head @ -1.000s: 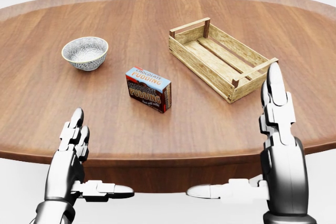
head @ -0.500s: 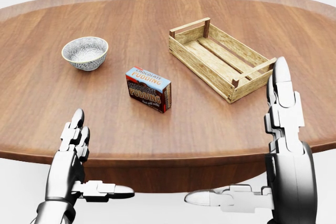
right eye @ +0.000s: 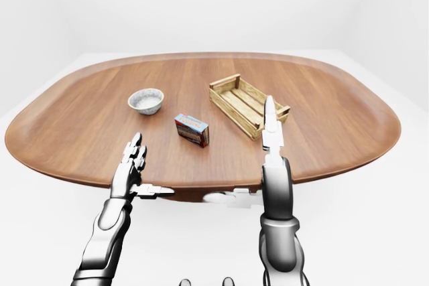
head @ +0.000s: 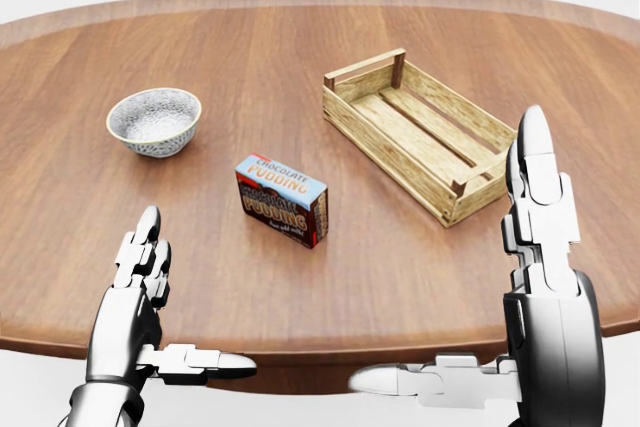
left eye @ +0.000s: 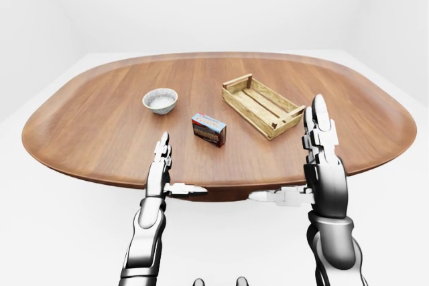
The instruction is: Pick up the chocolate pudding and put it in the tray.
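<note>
Chocolate pudding point(head: 282, 200) on table point(head: 400, 257), between bowl point(head: 154, 120) and tray point(head: 420, 132) (touching neither). Left hand point(head: 140, 297), right hand point(head: 540, 277): fingers spread, holding nothing, at near table edge.

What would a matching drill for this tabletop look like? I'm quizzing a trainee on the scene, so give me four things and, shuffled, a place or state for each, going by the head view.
Things:
1. chocolate pudding
2. bowl
3. tray
4. right robot hand

Places or states:
A. wooden, empty, right of the table's middle
B. open, raised at the lower right, holding nothing
C. patterned, near the table's left side
D. a box lying on the table between the other two things

Pairs: 1-D, 2-C, 3-A, 4-B
</note>
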